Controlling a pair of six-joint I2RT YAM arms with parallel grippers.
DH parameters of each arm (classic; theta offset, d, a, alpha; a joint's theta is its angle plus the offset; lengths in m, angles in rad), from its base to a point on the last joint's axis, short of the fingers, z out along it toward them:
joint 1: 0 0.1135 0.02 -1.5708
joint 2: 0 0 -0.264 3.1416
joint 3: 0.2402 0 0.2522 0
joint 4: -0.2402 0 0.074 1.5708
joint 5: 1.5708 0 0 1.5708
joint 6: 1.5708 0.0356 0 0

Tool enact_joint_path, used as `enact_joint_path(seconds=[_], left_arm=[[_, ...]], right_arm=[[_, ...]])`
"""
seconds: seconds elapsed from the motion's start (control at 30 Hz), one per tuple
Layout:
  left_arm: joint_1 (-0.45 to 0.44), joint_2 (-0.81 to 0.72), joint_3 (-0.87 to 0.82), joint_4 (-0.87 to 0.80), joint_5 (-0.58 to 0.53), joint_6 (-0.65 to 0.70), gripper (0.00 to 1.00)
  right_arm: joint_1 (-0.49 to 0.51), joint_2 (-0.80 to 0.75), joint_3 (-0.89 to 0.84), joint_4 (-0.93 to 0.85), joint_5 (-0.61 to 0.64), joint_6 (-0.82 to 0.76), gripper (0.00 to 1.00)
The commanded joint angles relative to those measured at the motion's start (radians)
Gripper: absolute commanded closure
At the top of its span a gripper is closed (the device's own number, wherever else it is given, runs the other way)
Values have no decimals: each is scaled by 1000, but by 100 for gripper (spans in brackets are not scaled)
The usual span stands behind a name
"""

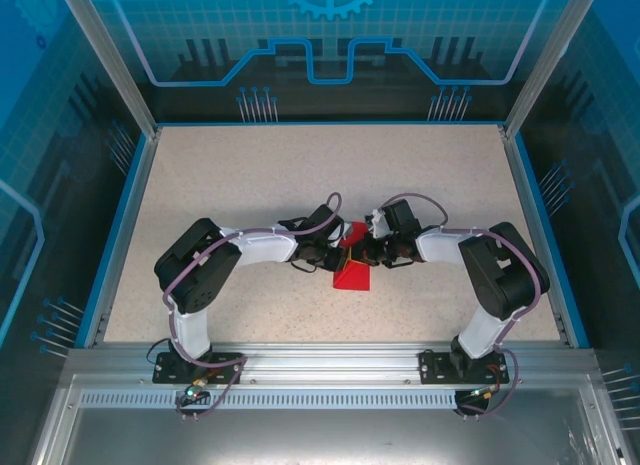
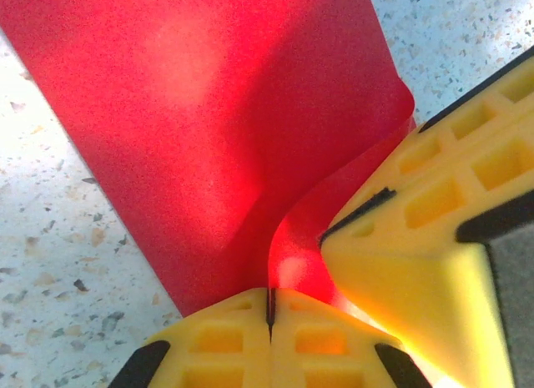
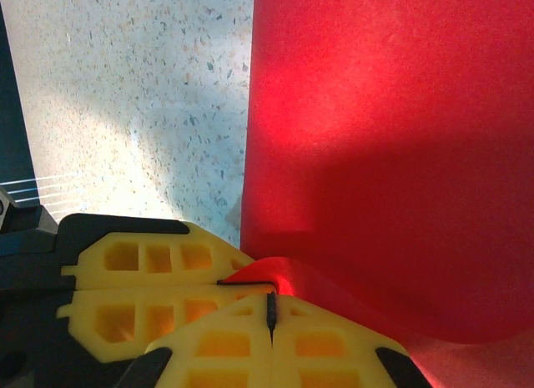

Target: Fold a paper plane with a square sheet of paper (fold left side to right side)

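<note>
Left hand (image 2: 269, 313) and right hand (image 3: 271, 309) sit tip to tip, each clenched on a lifted edge of paper (image 2: 217, 113), mid-tabletop (image 1: 250, 185). Left-to-right fold looks underway. Next you align edges, then crease.

Robotics lab cell: aluminium frame (image 1: 106, 60) and blue circuit-print panels (image 1: 330, 35) enclose the speckled table (image 1: 220, 175) beneath the left gripper (image 2: 269, 309) and right gripper (image 3: 271, 309).

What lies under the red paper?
Speckled table shows beside the paper, pinched by the left hand and right hand. Whatever lies beneath the sheet is covered and cannot be seen.
</note>
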Motion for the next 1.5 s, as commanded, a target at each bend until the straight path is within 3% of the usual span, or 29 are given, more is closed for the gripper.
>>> enact_joint_path(seconds=[0.0, 0.57, 1.0, 1.1, 1.27, 1.47], left_arm=[[2, 17, -32, -24, 18, 9, 96], [3, 5, -37, -39, 18, 17, 94], [3, -211, -43, -128, -30, 31, 74], [4, -253, -62, -109, 16, 7, 74], [-5, -239, -101, 0, 193, -56, 75], [-14, -166, -122, 73, 280, -97, 76]], right_arm=[[13, 20, 1, -51, 19, -34, 98], [13, 41, 17, -184, 134, -129, 98], [12, 58, 18, -195, 129, -134, 98], [12, 57, 17, -192, 127, -132, 98], [12, 56, 18, -192, 124, -133, 99], [12, 52, 18, -195, 122, -132, 98]])
